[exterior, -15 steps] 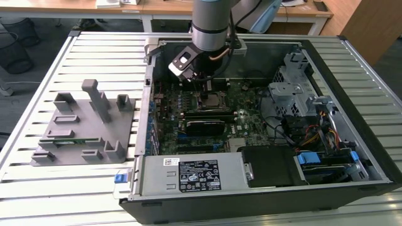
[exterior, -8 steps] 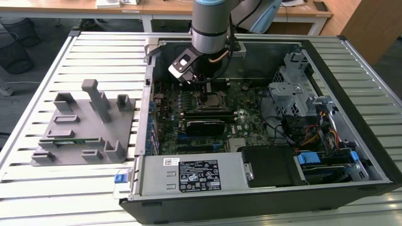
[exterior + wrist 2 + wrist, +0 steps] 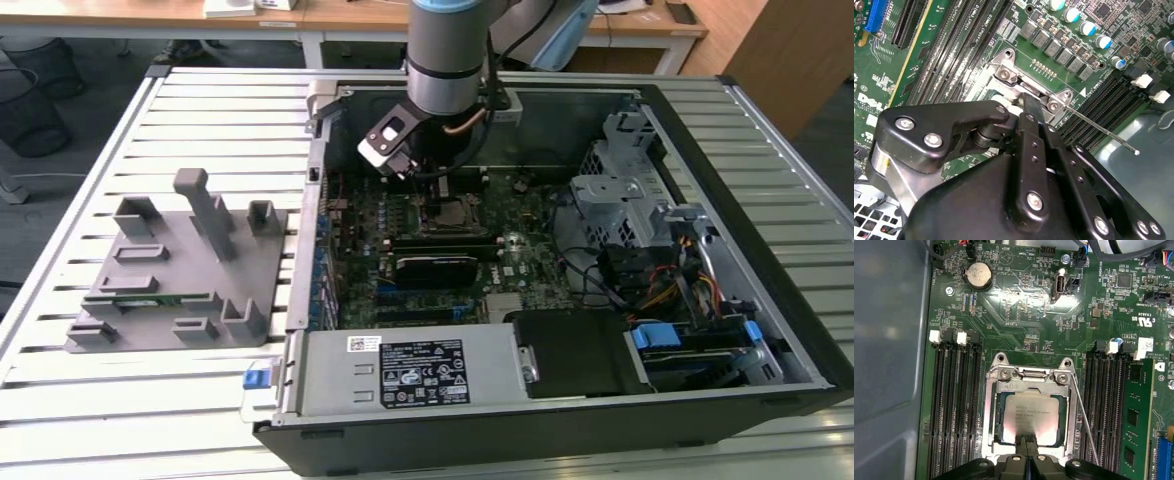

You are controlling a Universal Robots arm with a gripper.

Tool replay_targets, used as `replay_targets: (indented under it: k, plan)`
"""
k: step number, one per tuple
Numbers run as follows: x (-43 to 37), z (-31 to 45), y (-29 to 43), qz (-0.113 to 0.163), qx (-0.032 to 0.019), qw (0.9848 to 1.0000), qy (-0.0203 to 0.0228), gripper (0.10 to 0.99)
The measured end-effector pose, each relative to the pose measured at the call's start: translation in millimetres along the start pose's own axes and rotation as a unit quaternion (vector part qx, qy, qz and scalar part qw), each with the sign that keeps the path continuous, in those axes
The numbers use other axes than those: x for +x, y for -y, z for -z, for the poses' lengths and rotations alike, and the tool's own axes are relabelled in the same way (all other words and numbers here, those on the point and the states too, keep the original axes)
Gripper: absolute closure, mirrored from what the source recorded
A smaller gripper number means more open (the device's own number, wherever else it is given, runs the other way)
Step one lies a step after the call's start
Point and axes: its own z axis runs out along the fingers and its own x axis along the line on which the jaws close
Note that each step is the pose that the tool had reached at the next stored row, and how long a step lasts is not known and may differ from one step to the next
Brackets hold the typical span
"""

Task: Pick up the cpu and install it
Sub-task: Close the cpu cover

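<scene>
**Cpu at the socket.** In the first wrist view the cpu (image 3: 1030,410) lies flat inside the open socket frame (image 3: 990,415). The tool (image 3: 1028,444) has its fingers clenched together on nothing, tips at the chip's edge.

**Risk:** if the chip sits slightly askew, a downward push could bend the socket contacts. A sideways drag could shift it or snag the wire lever (image 3: 1085,425).

**Views:** the first wrist view gives the chip's face. The second wrist view gives the lever's free end (image 3: 1136,151). In the exterior view, the arm stands upper centre, over the computer case (image 3: 747,400) on the bench (image 3: 200,100).
</scene>
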Motion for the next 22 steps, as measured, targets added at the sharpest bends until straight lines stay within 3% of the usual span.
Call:
replay_targets:
  k: [5,9,22]
  plan:
    - [-0.1,9.0,0.0,0.0,0.0,1.0,-0.0001,0.98]
    - [-0.2,9.9,-0.7,0.0,-0.0001,1.0,-0.0001,0.98]
    - [-1.3,9.9,-18.7,0.0,0.0004,1.0,0.0,0.98]
